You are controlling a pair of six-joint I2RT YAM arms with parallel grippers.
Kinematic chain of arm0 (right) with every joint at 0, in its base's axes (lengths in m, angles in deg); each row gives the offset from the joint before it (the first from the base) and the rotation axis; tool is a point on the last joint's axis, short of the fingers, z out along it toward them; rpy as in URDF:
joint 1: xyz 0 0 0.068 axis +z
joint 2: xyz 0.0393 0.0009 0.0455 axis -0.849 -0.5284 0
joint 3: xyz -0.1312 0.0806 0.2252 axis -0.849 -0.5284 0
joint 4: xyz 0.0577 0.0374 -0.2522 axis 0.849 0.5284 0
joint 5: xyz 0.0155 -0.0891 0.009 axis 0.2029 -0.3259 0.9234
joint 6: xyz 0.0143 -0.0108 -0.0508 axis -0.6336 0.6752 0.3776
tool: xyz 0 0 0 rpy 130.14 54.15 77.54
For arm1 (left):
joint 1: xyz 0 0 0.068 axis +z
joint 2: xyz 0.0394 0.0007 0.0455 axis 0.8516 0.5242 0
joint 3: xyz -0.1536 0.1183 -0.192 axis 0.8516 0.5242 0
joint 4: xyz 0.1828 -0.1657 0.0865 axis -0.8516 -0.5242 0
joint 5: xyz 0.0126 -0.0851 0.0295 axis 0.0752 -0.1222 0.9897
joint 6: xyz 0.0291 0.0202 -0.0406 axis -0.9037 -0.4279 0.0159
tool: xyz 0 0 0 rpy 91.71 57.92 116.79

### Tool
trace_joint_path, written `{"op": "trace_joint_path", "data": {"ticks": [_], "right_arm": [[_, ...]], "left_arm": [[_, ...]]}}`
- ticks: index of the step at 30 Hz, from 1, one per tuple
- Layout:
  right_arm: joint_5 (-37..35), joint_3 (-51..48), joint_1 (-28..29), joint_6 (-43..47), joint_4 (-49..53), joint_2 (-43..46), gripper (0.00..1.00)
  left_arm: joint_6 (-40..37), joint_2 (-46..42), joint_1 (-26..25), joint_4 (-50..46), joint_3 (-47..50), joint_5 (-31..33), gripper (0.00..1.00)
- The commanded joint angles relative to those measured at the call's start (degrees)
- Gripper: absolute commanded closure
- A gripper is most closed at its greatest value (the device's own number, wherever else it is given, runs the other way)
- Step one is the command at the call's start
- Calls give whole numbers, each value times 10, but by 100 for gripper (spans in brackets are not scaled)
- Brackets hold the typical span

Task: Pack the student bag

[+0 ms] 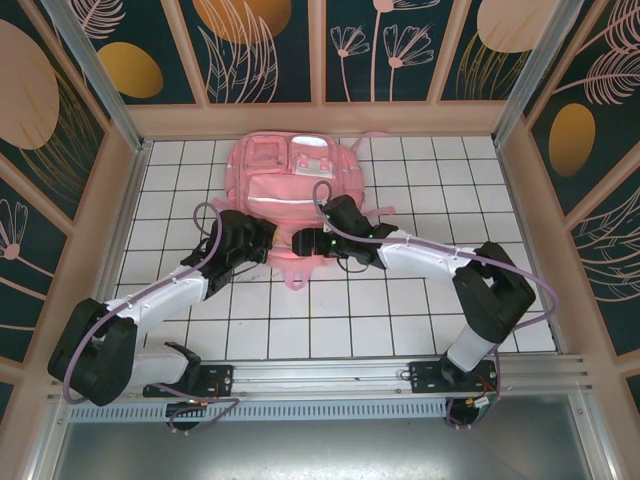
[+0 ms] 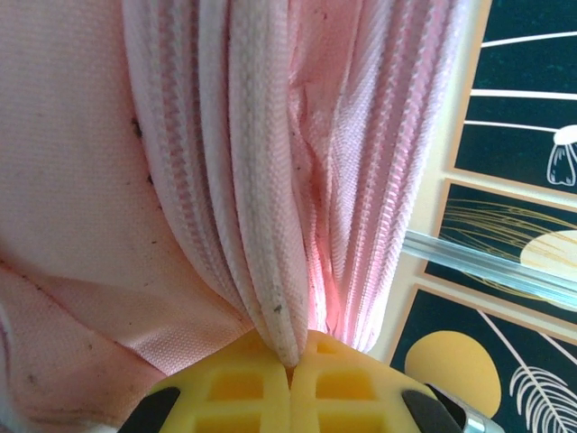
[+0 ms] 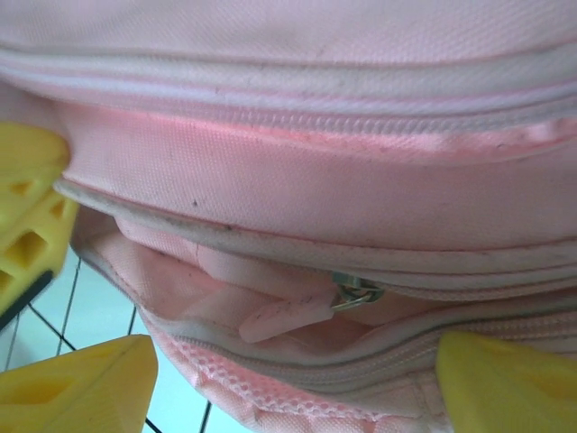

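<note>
Student bag, a large soft pink fabric backpack, lies on the white tiled table in the overhead view, its near edge right at the tips of the left gripper and right gripper

Left wrist view: the left gripper has its yellow fingers pressed together, pinching a fold of zipper seam directly ahead

Right wrist view: the right gripper stands spread wide, with a pink zipper pull tab just beyond, between its fingertips

No writing is legible anywhere, student bag included.
</note>
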Motion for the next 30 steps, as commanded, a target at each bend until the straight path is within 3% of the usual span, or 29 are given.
{"op": "trace_joint_path", "data": {"ticks": [1,5,8,17,19,22,30], "right_arm": [[-93,51,4,1,56,35,26],[-141,68,12,-23,98,29,39],[-136,63,13,-40,91,27,43],[-13,50,12,-70,28,-6,45],[-11,60,12,-71,36,-18,51],[-13,62,12,-79,42,-28,54],[-26,62,12,-112,59,-45,51]], "left_arm": [[-3,-26,0,87,-24,-17,100],[-4,-27,0,86,-21,-14,100],[-4,-27,0,85,-18,-14,100],[-4,-23,0,89,-20,-20,100],[-4,-22,0,90,-20,-23,100],[-4,-23,0,92,-18,-24,100],[-6,-23,0,95,-17,-27,100]]}}
